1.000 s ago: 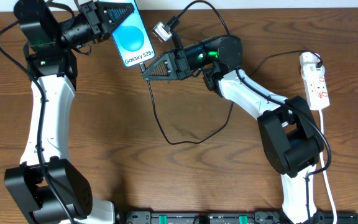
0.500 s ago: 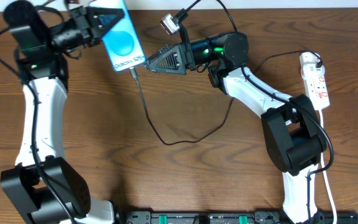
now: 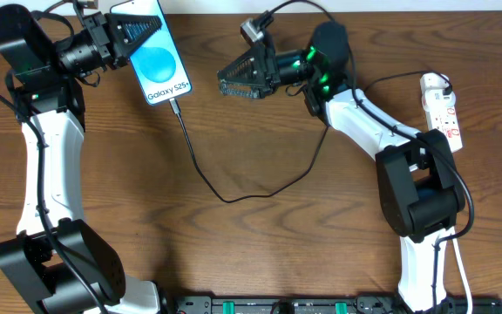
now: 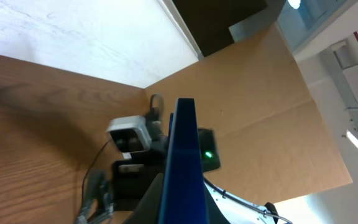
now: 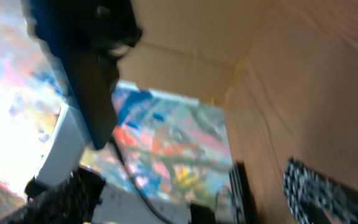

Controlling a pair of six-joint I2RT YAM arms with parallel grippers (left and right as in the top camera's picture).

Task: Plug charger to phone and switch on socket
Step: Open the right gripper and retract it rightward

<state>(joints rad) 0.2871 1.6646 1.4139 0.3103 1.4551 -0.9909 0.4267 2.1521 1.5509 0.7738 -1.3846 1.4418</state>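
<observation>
My left gripper [image 3: 146,33] is shut on the top end of the phone [image 3: 157,63] and holds it above the table's far left, its blue screen facing up. The left wrist view shows the phone [image 4: 184,143] edge-on between the dark fingers of the left gripper [image 4: 182,208]. The charger [image 3: 200,174], a thin black cable, meets the phone's lower edge with its connector tip [image 3: 174,103], then loops across the table and under the right arm. My right gripper [image 3: 223,85] hangs open and empty to the right of the phone. In the blurred right wrist view the right gripper [image 5: 191,199] holds nothing. The socket [image 3: 443,113] lies at the far right.
A thick white cord [image 3: 458,262] runs from the socket down the right edge. A black rail [image 3: 321,305] lines the table's front edge. Brown cardboard [image 4: 272,106] stands behind the table.
My right gripper has opened, let go of the connector tip and drawn back to the right. The left arm has swung the phone left, with the cable trailing from its lower edge.
</observation>
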